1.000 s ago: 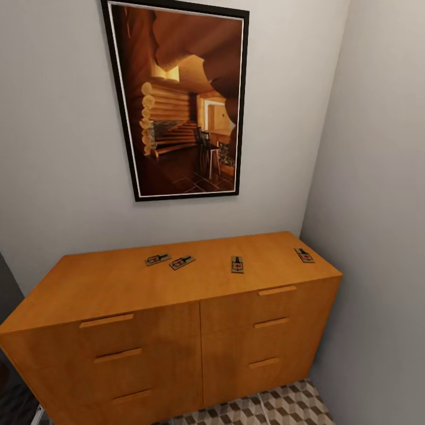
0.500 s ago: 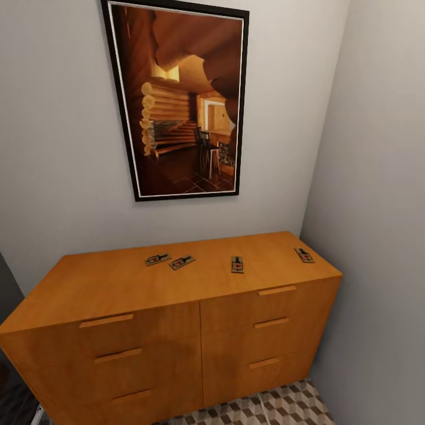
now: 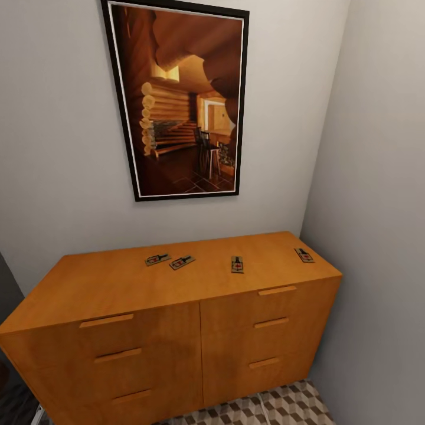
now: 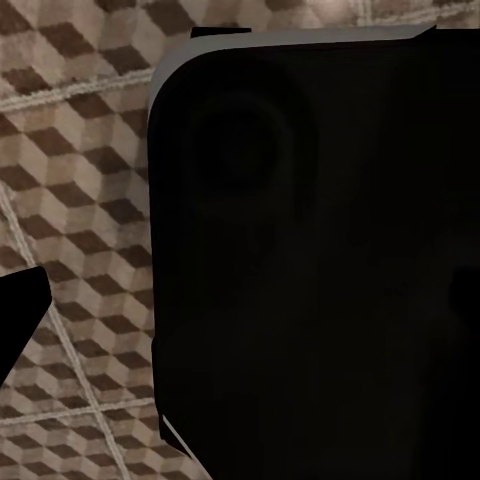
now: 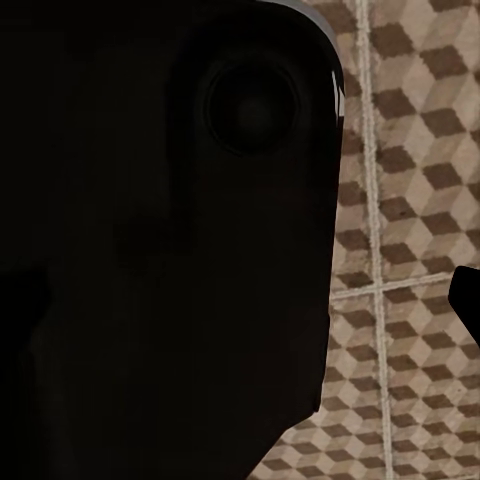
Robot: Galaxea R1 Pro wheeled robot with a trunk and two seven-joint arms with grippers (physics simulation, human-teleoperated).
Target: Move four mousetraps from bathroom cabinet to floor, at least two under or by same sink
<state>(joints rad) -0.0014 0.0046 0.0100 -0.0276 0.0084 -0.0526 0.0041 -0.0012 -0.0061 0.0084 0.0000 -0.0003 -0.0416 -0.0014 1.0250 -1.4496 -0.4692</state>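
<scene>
Four mousetraps (image 3: 236, 264) lying atop the cabinet (image 3: 147, 330), ready for picking; end effector state impossible to tell

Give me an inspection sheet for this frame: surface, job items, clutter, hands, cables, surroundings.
Surface: cabinet top, orange-brown wood, drawers shut.
Job's things: four mousetraps on the top; left pair close together, third mid-right, fourth by the right edge. None on the floor.
Clutter: nothing seen.
Hands: state cannot be told; wrist views show dark robot body over cube-pattern tiles.
Cables: nothing seen.
Surroundings: framed picture above, corner walls.
</scene>
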